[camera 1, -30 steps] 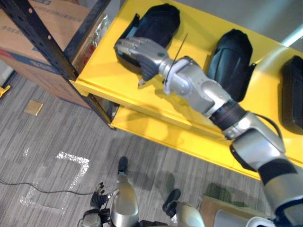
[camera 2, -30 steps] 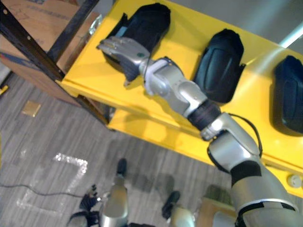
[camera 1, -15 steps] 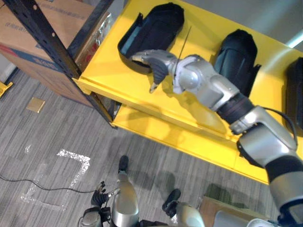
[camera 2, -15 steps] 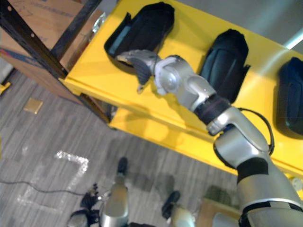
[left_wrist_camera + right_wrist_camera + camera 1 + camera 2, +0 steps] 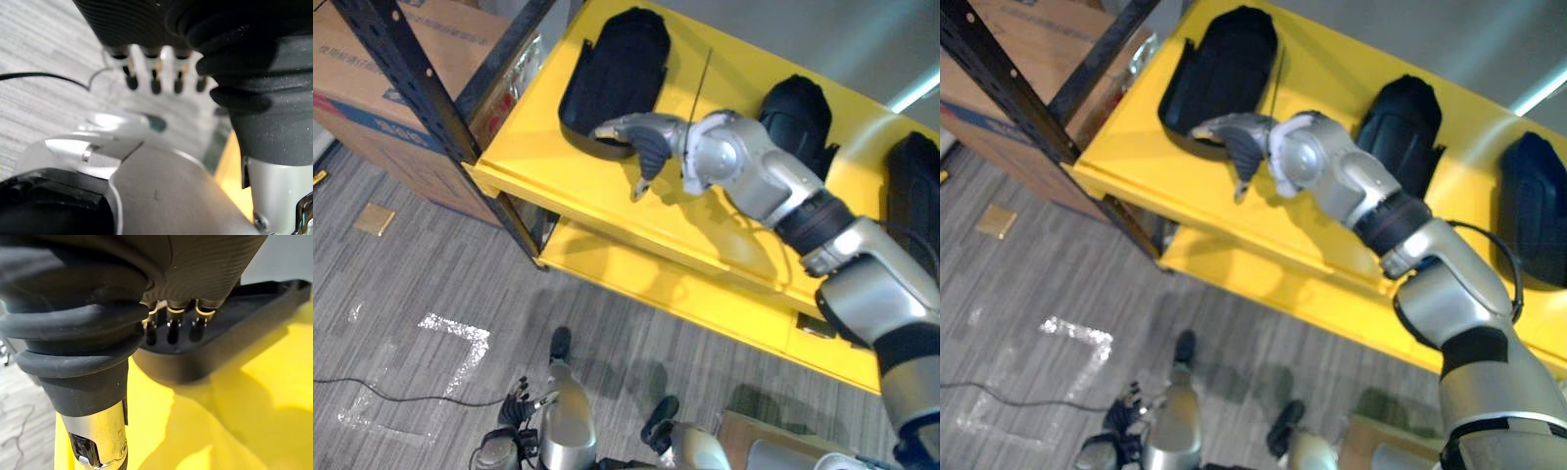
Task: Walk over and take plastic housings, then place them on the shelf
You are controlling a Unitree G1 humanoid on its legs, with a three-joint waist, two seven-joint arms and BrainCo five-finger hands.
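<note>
Left eye view: right hand point(image 5: 631, 132) open, fingers straight over the near end of one plastic housing point(image 5: 612, 69) lying on the yellow shelf point(image 5: 529, 147). Contact hard to judge. Forearm covers the near end of a second housing point(image 5: 793, 108); a third housing point(image 5: 913, 186), farthest from the hand, is cut off at the frame edge. Black upright point(image 5: 411, 83) and cardboard box point(image 5: 362, 49) lie past the fingertips.

Right wrist view: fingertips point(image 5: 171, 333) above the housing's rim, gripping nothing.

Left wrist view: left hand point(image 5: 154, 78) open, relaxed, above the floor point(image 5: 39, 44).
</note>
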